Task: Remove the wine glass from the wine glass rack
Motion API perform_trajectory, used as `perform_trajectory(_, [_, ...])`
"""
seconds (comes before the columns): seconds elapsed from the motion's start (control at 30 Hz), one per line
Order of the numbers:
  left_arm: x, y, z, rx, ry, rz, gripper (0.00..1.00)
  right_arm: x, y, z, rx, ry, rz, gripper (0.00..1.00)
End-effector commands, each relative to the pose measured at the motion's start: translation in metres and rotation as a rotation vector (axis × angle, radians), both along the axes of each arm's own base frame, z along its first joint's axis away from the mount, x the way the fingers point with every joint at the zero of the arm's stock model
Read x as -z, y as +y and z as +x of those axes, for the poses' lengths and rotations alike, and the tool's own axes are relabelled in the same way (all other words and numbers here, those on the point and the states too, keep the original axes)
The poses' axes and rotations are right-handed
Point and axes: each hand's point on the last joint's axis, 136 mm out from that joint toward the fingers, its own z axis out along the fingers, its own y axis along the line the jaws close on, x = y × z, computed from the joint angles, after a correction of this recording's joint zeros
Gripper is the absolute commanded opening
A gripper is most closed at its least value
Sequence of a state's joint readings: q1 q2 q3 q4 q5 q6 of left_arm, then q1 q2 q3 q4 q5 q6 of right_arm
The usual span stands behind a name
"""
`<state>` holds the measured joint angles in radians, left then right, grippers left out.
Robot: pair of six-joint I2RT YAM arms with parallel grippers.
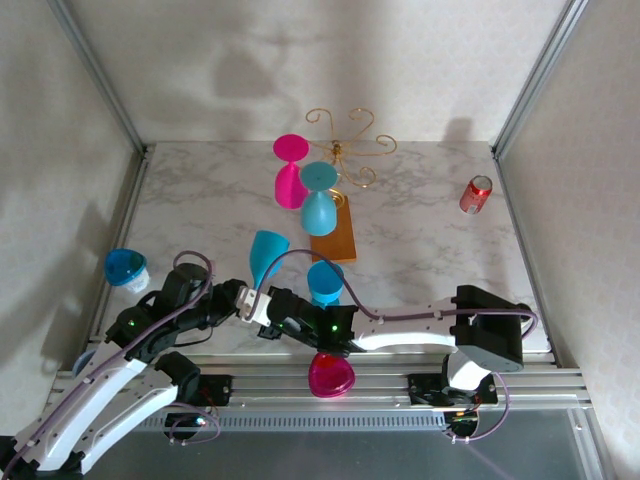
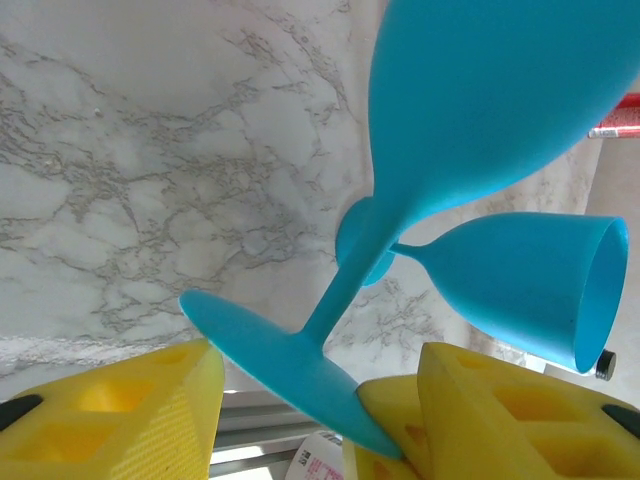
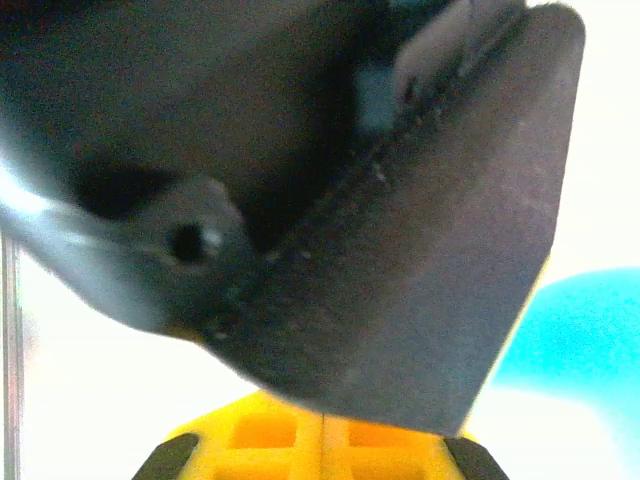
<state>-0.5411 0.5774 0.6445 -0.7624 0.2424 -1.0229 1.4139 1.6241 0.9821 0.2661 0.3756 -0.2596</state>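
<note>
The blue wine glass (image 1: 266, 250) (image 2: 470, 110) is off the wine glass rack (image 1: 340, 150) and sits well in front of it, tilted, its bowl up and its stem running down to the left gripper (image 1: 248, 298) (image 2: 315, 362). In the left wrist view its round foot lies between the yellow fingers (image 2: 130, 415) and touches the right-hand one (whether both sides clamp it I cannot tell). A second blue glass (image 1: 325, 283) (image 2: 520, 280) stands upright just beside it on the marble table (image 1: 200, 200). The right gripper (image 1: 275, 308) (image 3: 322, 435) is close against the left one; its yellow fingers meet along a seam, pressed together, with a dark blurred shape right in front of them. A pink wine glass (image 1: 290, 172) and a pale blue wine glass (image 1: 318, 200) hang on the rack above its wooden base (image 1: 335, 240). A red soda can (image 1: 476, 194) lies far right, a blue cup (image 1: 125, 267) far left, and a pink glass (image 1: 331, 375) is on the front rail.
</note>
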Motion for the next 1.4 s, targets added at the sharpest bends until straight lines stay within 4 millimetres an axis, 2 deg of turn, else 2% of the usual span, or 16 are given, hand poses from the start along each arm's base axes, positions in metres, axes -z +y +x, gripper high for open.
perform_trajectory(0.0, [0.002, -0.002, 0.003, -0.018, 0.004, -0.031, 0.53, -0.034, 0.002, -0.005, 0.006, -0.072, 0.095, 0.00])
perform_trajectory(0.6, [0.013, -0.002, 0.006, -0.062, 0.022, -0.088, 0.48, -0.044, 0.001, -0.009, 0.003, -0.136, 0.118, 0.00])
perform_trajectory(1.0, [0.012, -0.005, 0.014, -0.061, 0.010, -0.106, 0.41, -0.044, 0.006, -0.012, -0.010, -0.134, 0.124, 0.00])
perform_trajectory(1.37, [0.011, -0.009, 0.016, -0.053, 0.006, -0.135, 0.39, -0.044, 0.012, -0.014, -0.021, -0.130, 0.121, 0.00])
